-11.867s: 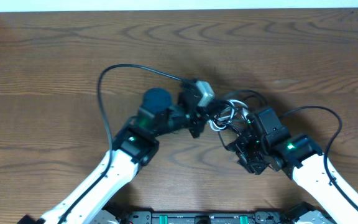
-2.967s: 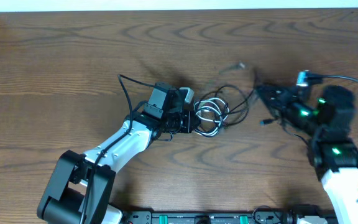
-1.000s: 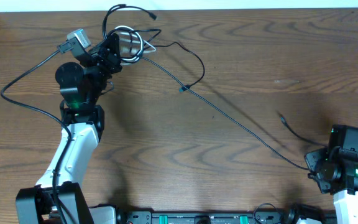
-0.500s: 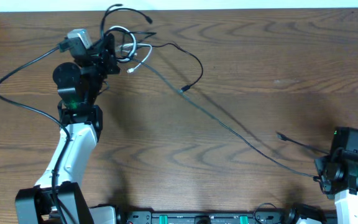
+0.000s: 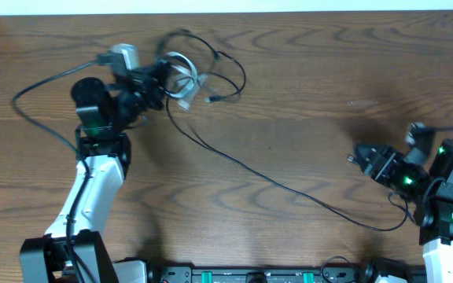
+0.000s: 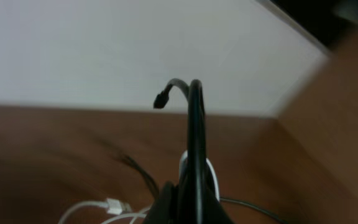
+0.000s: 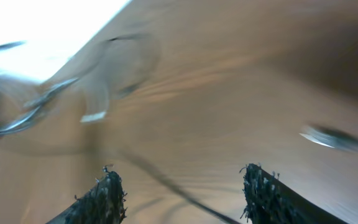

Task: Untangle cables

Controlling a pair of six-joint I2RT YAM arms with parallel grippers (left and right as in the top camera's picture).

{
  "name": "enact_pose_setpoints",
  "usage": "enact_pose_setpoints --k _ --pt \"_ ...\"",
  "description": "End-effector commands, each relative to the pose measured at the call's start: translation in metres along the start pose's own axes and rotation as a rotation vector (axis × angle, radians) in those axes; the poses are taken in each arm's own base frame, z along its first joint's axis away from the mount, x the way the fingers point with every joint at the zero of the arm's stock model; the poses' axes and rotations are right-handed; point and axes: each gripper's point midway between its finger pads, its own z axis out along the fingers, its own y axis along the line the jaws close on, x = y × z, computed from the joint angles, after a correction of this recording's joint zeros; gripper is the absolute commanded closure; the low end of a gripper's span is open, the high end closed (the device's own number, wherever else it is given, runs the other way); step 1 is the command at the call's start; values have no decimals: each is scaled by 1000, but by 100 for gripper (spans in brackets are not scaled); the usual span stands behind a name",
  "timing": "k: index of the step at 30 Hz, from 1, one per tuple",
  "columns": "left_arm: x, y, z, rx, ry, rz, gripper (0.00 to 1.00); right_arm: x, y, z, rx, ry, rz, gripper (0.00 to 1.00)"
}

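Cables [image 5: 181, 75]: black-and-white tangle, one long black strand.
Left gripper [image 5: 162, 82] clamped on the tangle; strand runs to near right gripper [image 5: 355, 156], whose fingers stand apart, empty.

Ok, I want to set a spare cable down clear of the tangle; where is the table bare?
The table is bare from the cable bundle across to the right gripper, and on the near side of the long black cable. It is crowded around the left gripper.

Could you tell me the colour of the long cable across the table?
The cable is black, clearest overhead.
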Motion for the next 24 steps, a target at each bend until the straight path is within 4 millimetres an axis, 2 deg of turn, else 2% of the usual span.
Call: enact_pose_setpoints --k 1,4,8,11,12,16,19,21,24 --pt "19 -59 6 240 102 18 92 22 70 -4 -358 112 -196 40" --pt "30 -81 18 273 126 10 92 34 90 5 -408 165 -224 39" --pt "42 -106 35 279 128 42 92 47 96 23 -356 220 -172 40" --pt "44 -120 42 284 110 71 91 51 85 41 -233 238 -39 40" --pt "43 -131 43 312 99 89 92 57 83 49 -204 266 31 41" --pt "39 -144 44 351 75 96 92 67 87 64 -209 323 53 45" --pt "41 -160 41 409 98 23 91 74 79 77 -164 354 84 49" --pt "46 -169 39 450 129 -8 92 77 70 86 -121 366 121 53" --pt "56 -184 34 522 175 -4 92 78 54 98 -50 365 144 67"
